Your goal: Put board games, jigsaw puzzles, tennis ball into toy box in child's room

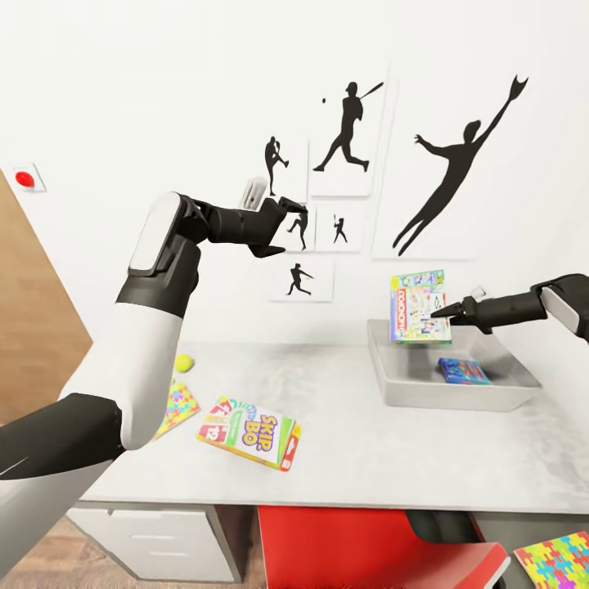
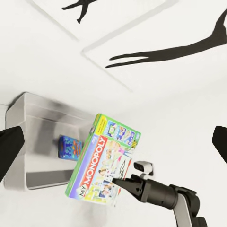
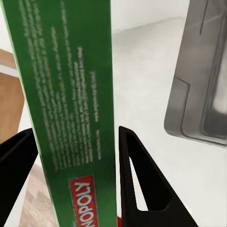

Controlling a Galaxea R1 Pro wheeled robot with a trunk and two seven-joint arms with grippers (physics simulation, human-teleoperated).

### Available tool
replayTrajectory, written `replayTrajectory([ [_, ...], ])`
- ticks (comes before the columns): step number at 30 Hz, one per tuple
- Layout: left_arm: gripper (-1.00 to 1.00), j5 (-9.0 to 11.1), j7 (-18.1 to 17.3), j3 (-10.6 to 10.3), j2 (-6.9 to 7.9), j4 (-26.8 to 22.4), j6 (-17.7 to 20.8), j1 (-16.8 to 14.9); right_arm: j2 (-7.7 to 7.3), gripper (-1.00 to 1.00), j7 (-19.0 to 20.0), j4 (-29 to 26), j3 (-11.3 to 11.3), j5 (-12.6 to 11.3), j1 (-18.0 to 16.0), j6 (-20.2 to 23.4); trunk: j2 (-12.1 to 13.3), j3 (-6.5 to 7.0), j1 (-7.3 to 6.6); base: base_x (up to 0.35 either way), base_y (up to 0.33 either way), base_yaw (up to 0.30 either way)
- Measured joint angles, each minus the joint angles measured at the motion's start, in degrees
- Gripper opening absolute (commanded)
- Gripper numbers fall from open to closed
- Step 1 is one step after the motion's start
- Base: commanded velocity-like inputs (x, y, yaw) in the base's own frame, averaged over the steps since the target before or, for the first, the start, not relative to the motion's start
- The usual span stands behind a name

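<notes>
Right hand (image 1: 448, 309) clamped on green-edged board game (image 1: 420, 307) upright over toy box (image 1: 393, 383) near wall, blue game (image 1: 463, 370) inside, left hand (image 1: 282, 225) raised high (fingers spread), SKIP BO box (image 1: 249, 431) near bench (image 1: 368, 458) front edge.

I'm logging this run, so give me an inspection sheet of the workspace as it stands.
Surface: table, light grey top.
Job's things: toy box holds the blue game; Monopoly box held above it; SKIP BO box, tennis ball and a jigsaw puzzle on the table; second puzzle lower right.
Clutter: nothing seen.
Grippers: right gripper shut on Monopoly box; left gripper open.
Cables: nothing seen.
Surroundings: red chair, baseball prints.
</notes>
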Motion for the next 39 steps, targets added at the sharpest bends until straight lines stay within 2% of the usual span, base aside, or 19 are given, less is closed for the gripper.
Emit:
replayTrajectory([
  [6,1.0,0.2,0.4,0.0,-0.24,0.1,-0.3,-0.5,-0.03,-1.0,0.0,0.0,0.1,0.2,-1.2,-0.1,0.0,-0.57,0.0,0.0,0.0,0.0],
  [15,1.0,2.6,1.1,0.0,-0.38,0.3,-0.4,-0.9,-0.33,-1.0,0.0,0.1,0.0,0.2,-4.3,0.0,0.0,-1.41,0.0,0.0,0.0,0.0],
  [32,1.0,3.4,1.7,0.0,-0.56,0.2,-0.5,-0.6,-0.12,-1.0,0.1,0.1,0.2,0.4,-5.4,0.1,0.0,-3.01,0.0,0.0,0.0,0.0],
  [36,1.0,4.2,1.7,-0.4,-0.62,0.2,-0.5,-0.4,-0.07,-1.0,0.0,0.3,0.4,0.4,-5.4,0.1,0.0,-3.39,0.0,0.0,0.0,0.0],
  [39,1.0,5.6,1.7,-1.4,-0.64,0.2,-0.5,-0.4,-0.04,-1.0,0.0,0.4,0.6,0.5,-5.4,0.1,0.0,-3.67,0.0,0.0,0.0,0.0],
])
